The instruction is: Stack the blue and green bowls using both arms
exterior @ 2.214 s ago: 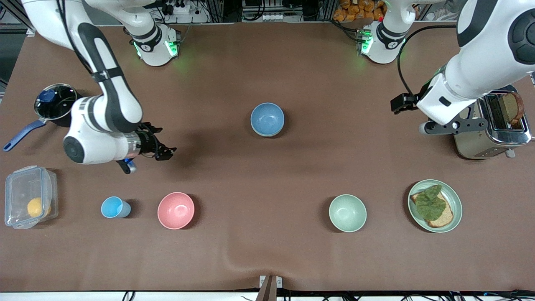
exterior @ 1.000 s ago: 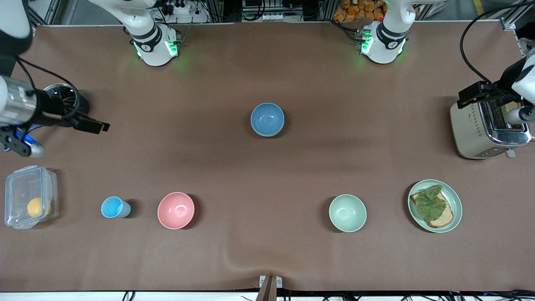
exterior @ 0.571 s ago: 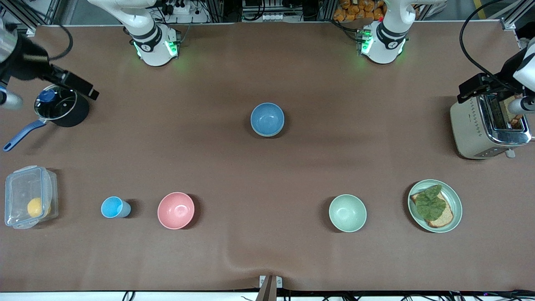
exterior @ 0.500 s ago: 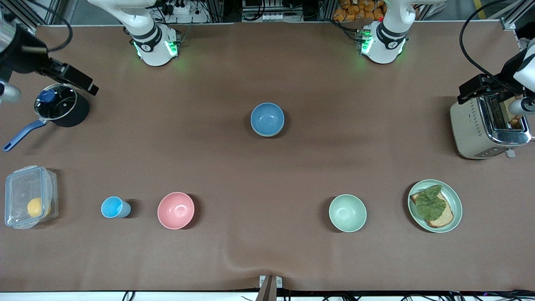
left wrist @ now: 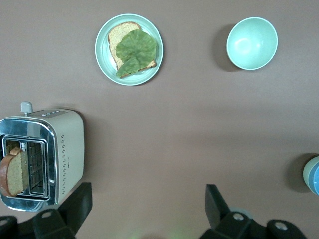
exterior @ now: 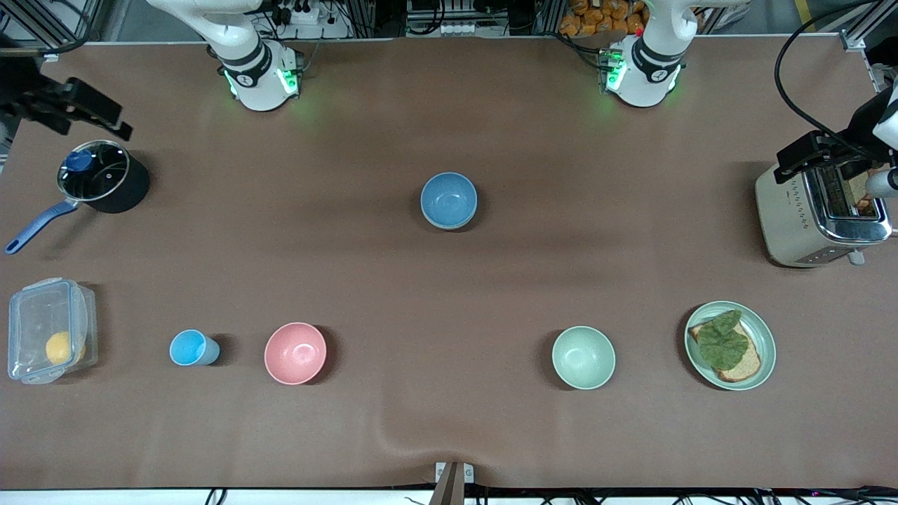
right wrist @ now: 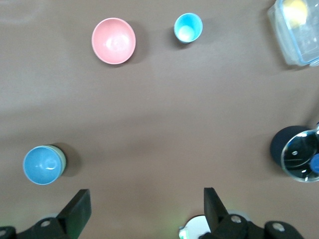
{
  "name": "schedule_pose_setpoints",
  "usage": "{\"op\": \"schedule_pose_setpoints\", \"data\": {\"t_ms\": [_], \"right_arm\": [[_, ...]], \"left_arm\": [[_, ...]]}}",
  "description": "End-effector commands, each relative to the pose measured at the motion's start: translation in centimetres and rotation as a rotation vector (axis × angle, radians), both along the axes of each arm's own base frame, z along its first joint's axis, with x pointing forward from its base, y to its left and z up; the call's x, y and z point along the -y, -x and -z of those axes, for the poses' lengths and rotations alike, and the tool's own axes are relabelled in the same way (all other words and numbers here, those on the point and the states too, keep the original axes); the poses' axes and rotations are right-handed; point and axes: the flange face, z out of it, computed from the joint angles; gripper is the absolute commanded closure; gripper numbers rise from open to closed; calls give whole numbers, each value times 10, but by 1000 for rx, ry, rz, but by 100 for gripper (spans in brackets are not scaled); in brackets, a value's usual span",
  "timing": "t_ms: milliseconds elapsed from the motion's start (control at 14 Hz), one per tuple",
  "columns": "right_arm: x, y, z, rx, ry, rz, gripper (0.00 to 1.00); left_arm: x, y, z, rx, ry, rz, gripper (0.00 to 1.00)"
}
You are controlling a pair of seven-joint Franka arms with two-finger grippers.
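Note:
The blue bowl (exterior: pixel 449 199) sits in the middle of the table, nested in the green bowl (right wrist: pixel 62 158), of which only a sage rim shows under it. The same pair shows at the edge of the left wrist view, blue bowl (left wrist: pixel 316 177) inside green bowl (left wrist: pixel 307 174). My right gripper (exterior: pixel 98 113) hangs open and empty over the right arm's end of the table, beside the pot; its wrist view shows the jaws wide apart (right wrist: pixel 147 209). My left gripper (exterior: pixel 796 158) hangs open and empty over the toaster, jaws wide apart (left wrist: pixel 148 204).
A pale mint bowl (exterior: pixel 583 357), a pink bowl (exterior: pixel 295 353) and a light-blue cup (exterior: pixel 188 348) stand nearer the camera. A green plate with toast (exterior: pixel 730 345) and a toaster (exterior: pixel 814 217) are at the left arm's end. A lidded pot (exterior: pixel 98 181) and a plastic box (exterior: pixel 48 330) are at the right arm's end.
Both arms have drawn away from the middle to the table's ends. The right gripper has swung from beside the pink bowl's area past the pot. The bowls have not moved.

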Motion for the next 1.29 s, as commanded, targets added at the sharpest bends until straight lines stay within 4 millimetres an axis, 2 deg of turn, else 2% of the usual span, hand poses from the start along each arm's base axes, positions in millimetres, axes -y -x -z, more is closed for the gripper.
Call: {"op": "schedule_pose_setpoints", "data": {"t_ms": [0,214,357,500,1214], "right_arm": [[23,5,8,-2,11,-56,0],[27,3,18,-20,11,-58,0],[27,1,29,-30,69,-99,0],[15,1,28,-27,91,-155,0],[12,2,29,-32,92,-164,0]], "left_arm": [[1,-3,-3,35,49,-1,0],[-5,-4,-5,46,67,10,0],[-3,-6,0,39,45,18,0],[-3,-8,3,33,30,18,0],[0,-7,1,36,9,35,0]]}}
